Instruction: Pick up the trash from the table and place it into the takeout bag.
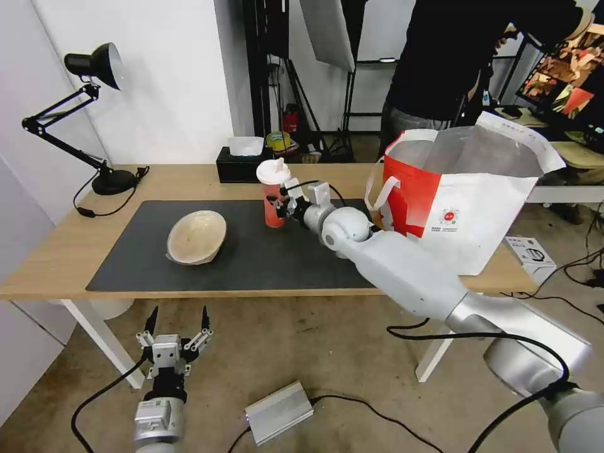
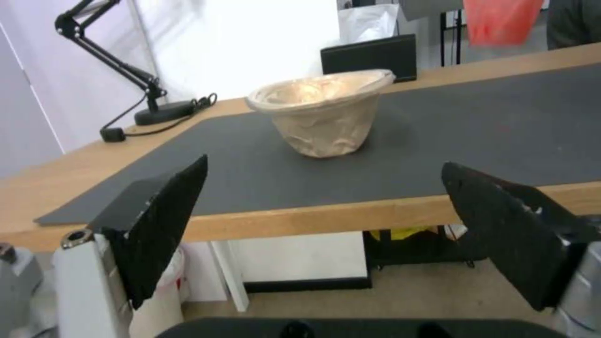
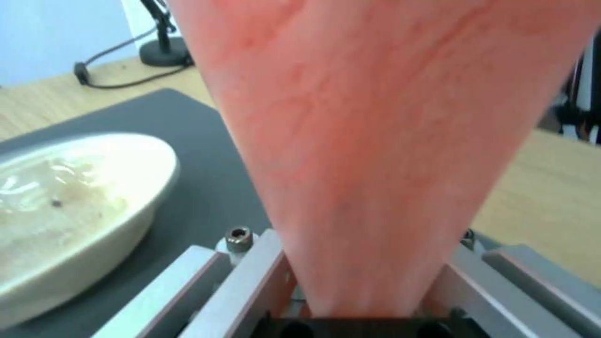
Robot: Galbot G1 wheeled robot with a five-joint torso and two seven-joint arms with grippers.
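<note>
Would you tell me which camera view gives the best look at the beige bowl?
The left wrist view: the beige bowl stands whole and centred on the grey mat, showing its crumpled side and rim. The head view looks down into it from farther off. The right wrist view catches part of it beside the red cup.

Right arm [image 1: 402, 264]: smooth silver-grey shell, rounded ball-like joint near the wrist, black cable looping along the lower links. Its gripper [image 1: 277, 204] is pale metal with dark fittings; up close, flat grey plates and a hex-socket screw [image 3: 239, 233]. Left gripper [image 1: 177, 324]: two slim black tapering fingers [image 2: 166, 220] on white-grey brackets, silver cylindrical wrist, black cable trailing off.
</note>
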